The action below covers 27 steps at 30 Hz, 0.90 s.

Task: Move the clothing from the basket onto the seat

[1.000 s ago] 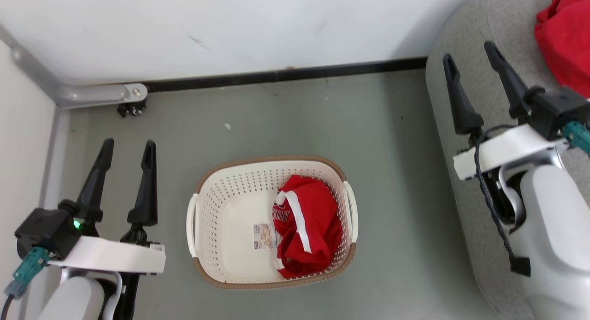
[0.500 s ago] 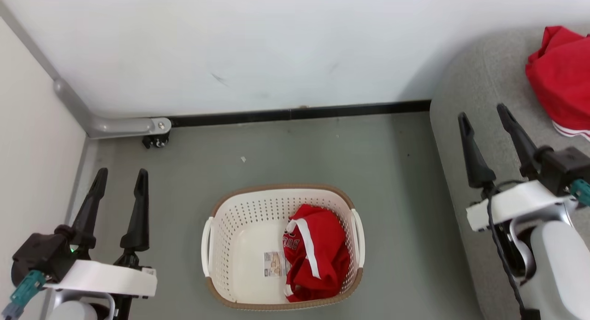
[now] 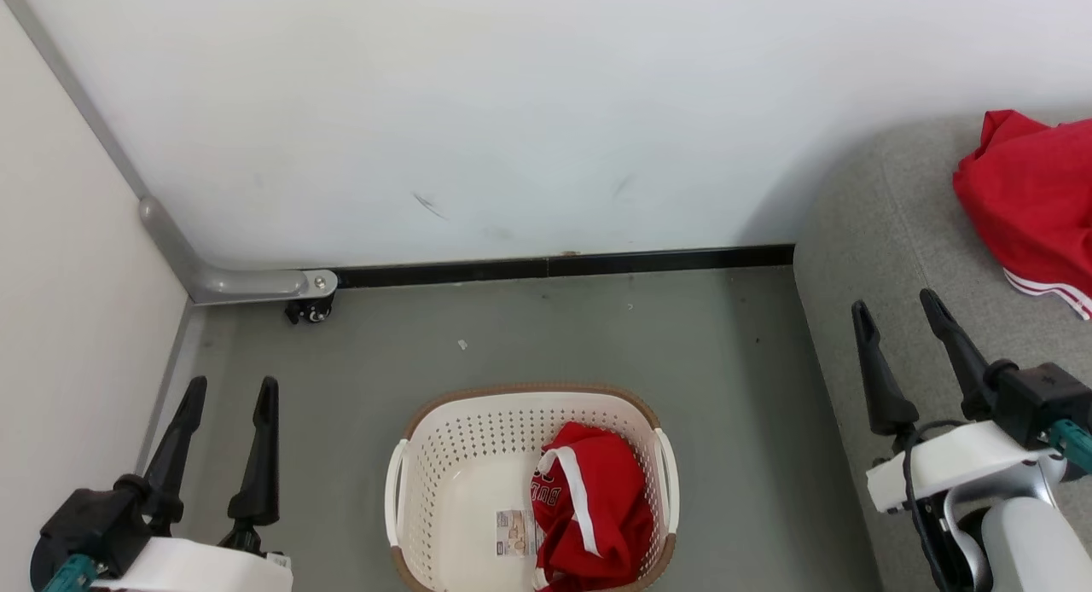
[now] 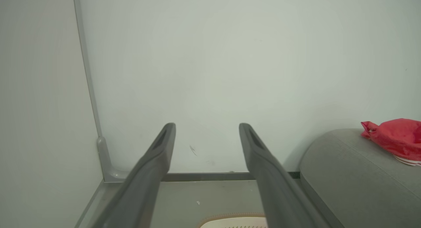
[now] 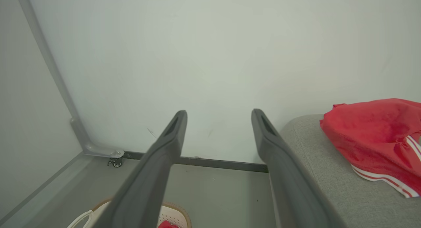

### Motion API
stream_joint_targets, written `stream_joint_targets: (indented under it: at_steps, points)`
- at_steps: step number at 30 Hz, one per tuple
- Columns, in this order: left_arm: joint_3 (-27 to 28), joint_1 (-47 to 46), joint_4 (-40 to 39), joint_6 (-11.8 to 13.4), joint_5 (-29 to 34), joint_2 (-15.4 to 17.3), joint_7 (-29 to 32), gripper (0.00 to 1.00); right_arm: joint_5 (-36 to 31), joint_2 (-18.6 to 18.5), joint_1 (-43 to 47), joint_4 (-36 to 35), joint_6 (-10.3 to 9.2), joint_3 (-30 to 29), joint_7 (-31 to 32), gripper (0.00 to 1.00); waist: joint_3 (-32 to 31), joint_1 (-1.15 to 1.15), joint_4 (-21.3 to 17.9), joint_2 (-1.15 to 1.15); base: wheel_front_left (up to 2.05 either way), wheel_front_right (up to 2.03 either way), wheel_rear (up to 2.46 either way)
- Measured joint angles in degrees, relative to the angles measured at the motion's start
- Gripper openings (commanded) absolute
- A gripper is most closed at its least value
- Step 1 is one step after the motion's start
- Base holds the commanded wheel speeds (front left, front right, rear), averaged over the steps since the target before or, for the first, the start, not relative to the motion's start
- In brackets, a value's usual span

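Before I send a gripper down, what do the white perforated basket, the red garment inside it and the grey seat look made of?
The white perforated basket: rigid moulded plastic, matt, going by its even holes; its brown rim is possibly woven-look trim. The red garment: soft creased fabric, white stripe sewn on. The grey seat: woven upholstery, grainy texture showing.

Grey floor (image 3: 546, 345) and grey seat (image 3: 887, 259).
The basket (image 3: 465, 455) stands on the floor at six o'clock; at three o'clock one red garment (image 3: 1028, 200) lies crumpled on the seat.
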Motion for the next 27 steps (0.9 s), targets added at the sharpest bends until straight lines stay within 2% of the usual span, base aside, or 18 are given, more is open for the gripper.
stream_joint_targets:
  at_steps: [27]
  points:
    - [1.37,6.02,0.53,-2.24,2.72,-2.25,0.0,1.0,-0.53,0.59,7.95,-3.27,0.0,-1.09,0.0,1.0,-5.43,0.0,0.42,0.0,0.0,0.0,0.0]
